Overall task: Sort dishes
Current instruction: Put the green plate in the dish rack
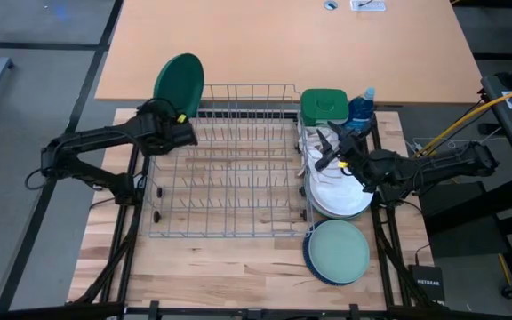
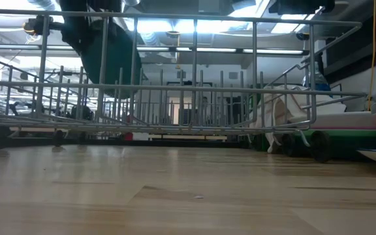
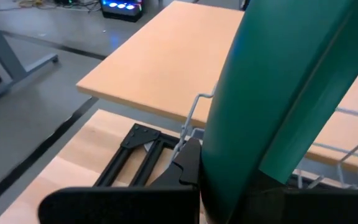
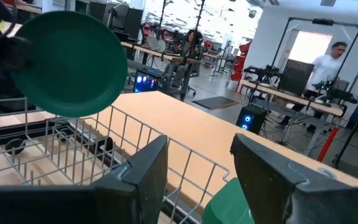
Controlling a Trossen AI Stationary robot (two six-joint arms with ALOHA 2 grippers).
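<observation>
My left gripper (image 1: 181, 124) is shut on a dark green plate (image 1: 179, 83), held on edge above the far left corner of the wire dish rack (image 1: 229, 160); the plate also shows in the right wrist view (image 4: 67, 62) and the low view (image 2: 113, 59). My right gripper (image 1: 327, 153) is open and empty above the rack's right side, over a beige-and-white cloth (image 1: 314, 164). A white plate (image 1: 340, 200) lies on a stack right of the rack. A pale teal plate (image 1: 338, 249) lies on a navy plate (image 1: 314, 262) near the front. My left gripper pinches the dark green plate's lower rim (image 3: 216, 186) between its two fingers. The fingers come level from the table's left side. The plate stands nearly upright above the fingers, lifted clear of the rack.
A green square-lidded tub (image 1: 324, 104) and a blue bottle (image 1: 361, 108) stand at the rack's far right. A second tabletop (image 1: 283, 44) lies beyond. People show in the room behind (image 4: 328, 56). Bare wood lies in front of the rack (image 1: 220, 267).
</observation>
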